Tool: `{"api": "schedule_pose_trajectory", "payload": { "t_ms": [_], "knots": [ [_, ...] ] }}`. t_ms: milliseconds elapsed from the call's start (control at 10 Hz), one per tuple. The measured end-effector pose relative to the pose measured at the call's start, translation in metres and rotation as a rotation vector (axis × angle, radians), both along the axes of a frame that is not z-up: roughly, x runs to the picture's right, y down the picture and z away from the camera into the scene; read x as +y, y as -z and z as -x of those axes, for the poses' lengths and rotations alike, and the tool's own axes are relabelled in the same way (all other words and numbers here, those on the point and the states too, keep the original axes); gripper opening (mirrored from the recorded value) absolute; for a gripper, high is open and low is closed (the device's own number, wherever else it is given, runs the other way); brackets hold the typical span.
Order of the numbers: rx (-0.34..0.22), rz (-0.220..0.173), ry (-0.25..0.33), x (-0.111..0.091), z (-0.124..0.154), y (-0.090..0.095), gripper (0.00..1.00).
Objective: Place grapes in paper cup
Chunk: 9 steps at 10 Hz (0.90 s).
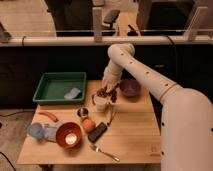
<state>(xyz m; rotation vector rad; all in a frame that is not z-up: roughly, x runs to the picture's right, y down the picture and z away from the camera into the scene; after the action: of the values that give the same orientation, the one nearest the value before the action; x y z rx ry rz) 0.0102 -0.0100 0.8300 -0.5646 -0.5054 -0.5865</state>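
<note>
Table point(135, 137) of pale wood, largest thing in view, carrying everything else. White arm point(150, 80) reaching down from the right onto the table's far middle. Green tray point(50, 82) at the table's far left corner, with a small bluish cloth point(73, 93) inside. Purple bowl point(130, 88) at the far edge, just right of the paper cup. Orange bowl point(68, 135) near the front left; blue item point(36, 131) beside it on its left. Paper cup point(101, 104) standing upright at the table's far middle. Gripper point(106, 89) directly above the cup, clenched around the grapes point(106, 92), dark bunch hanging at the cup's rim, part of it seemingly trailing over the right side. Dark flat block point(97, 132) and round orange fruit point(88, 124) in front of the cup, small metal cup point(83, 113) just left of the fruit, long orange-red item point(48, 116) further left, fork point(105, 153) nearest the front edge.

Step in hand, judged: holding the bunch still at the cup's mouth. Lowering best done centred over the mouth, descending straight, letting the trailing end fold inside before letting go; otherwise likely to snag the rim, tip the light cup, or spill out toward the purple bowl.
</note>
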Motion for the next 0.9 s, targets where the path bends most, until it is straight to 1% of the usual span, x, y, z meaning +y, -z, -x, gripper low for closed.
{"api": "schedule_pose_trajectory", "payload": {
  "t_ms": [900],
  "knots": [
    [-0.007,0.001,0.011,0.0012,-0.0004,-0.0007,0.1]
  ]
}}
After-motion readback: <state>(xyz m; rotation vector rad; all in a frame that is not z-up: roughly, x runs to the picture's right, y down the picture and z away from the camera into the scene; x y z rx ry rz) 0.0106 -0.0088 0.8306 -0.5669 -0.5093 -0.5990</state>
